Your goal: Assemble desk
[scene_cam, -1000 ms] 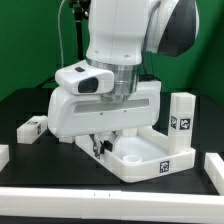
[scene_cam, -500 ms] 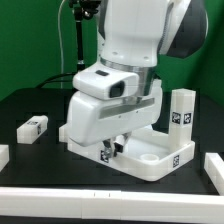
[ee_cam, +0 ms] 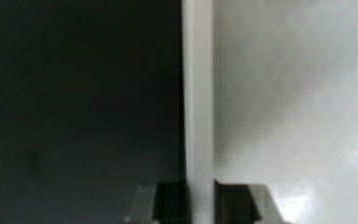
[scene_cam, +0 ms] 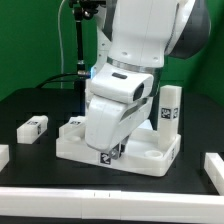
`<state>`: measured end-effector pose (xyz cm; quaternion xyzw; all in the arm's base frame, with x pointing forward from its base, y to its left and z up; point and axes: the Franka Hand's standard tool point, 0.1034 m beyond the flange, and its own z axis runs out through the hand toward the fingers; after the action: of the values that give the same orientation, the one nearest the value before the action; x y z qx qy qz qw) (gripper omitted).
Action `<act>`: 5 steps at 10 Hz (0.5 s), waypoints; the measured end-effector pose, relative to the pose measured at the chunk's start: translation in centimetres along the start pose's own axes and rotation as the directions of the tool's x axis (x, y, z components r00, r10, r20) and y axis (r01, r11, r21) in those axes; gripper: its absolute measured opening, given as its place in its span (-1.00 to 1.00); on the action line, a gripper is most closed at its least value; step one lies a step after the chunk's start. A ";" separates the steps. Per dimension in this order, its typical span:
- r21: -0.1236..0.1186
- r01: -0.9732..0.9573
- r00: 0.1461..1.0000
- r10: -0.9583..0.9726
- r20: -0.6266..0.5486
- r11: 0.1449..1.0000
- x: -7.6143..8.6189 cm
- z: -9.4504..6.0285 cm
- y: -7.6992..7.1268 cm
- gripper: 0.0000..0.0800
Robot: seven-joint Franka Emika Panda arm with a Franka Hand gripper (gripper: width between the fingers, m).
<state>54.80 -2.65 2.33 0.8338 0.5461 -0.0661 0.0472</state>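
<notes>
black table (scene_cam: 22, 103); gripper (scene_cam: 113, 152) tight on tabletop (scene_cam: 152, 157)

A plain green wall (scene_cam: 30, 40) rises behind a black table (scene_cam: 22, 108), evenly lit.

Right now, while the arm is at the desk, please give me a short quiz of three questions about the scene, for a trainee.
1. True or false: the upright leg stands at a corner of the tabletop.
2. The fingers are: A) open above the tabletop; B) shut on the tabletop's rim; C) shut on the upright leg.
3. Where does the loose leg lie?

Key: 1 true. 2 B. 3 On the black table, apart from the tabletop, toward the exterior view's left.
</notes>
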 end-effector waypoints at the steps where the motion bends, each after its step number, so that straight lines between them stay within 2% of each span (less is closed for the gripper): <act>1: -0.005 0.078 0.997 -0.078 0.008 0.997 0.1 -0.1 0.0 -0.84; 4: -0.025 0.208 0.978 -0.208 0.020 0.978 2.8 -0.7 0.3 -0.84; 5: -0.021 0.214 0.977 -0.214 0.019 0.977 3.8 -0.9 0.4 -0.84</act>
<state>56.68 0.74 2.57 0.7690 0.6330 -0.0717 0.0538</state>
